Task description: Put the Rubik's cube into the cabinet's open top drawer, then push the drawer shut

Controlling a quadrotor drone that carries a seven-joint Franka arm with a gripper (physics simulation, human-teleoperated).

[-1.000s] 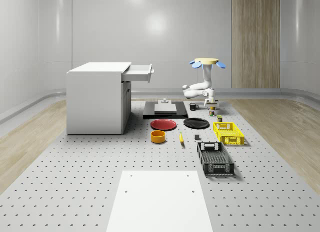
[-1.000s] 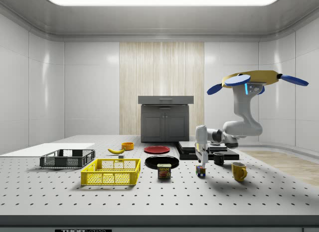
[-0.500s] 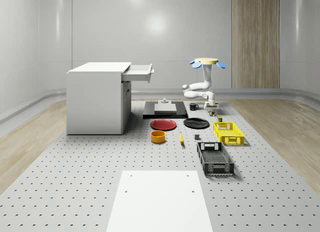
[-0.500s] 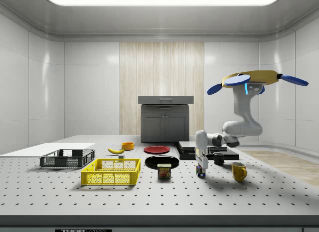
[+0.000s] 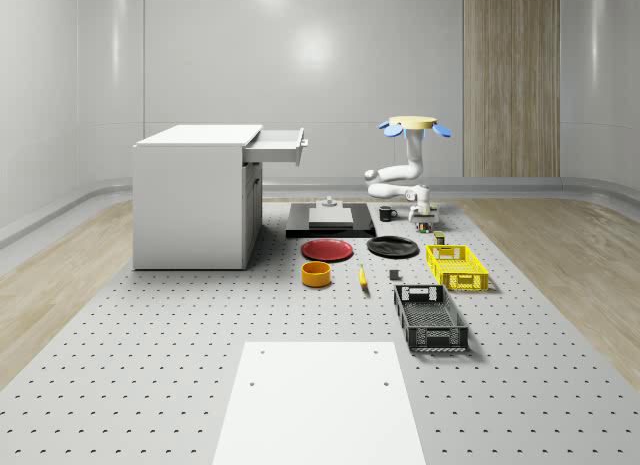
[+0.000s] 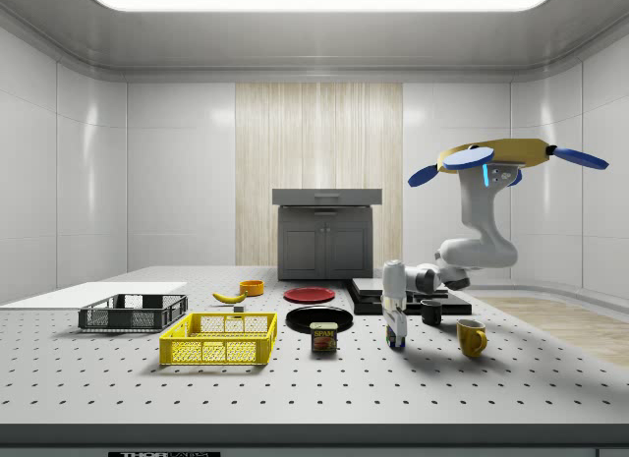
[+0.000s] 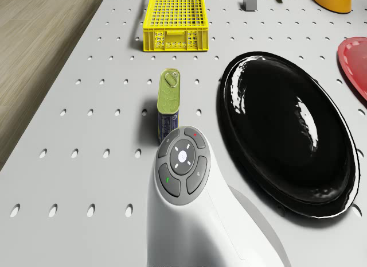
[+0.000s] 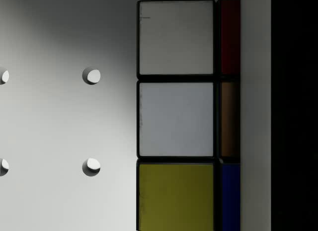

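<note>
Rubik's cube (image 8: pixel 176 116) flat on the perforated table; cabinet's top drawer (image 5: pixel 279 145) open

Beside the glossy black plate (image 7: pixel 287 135), the Rubik's cube (image 8: pixel 176 116) showed white, pale grey and yellow squares edged in black. The crate (image 7: pixel 175 20) beyond the plate was yellow, the tin (image 7: pixel 168 103) olive-green, the perforated table (image 7: pixel 86 106) grey.
</note>
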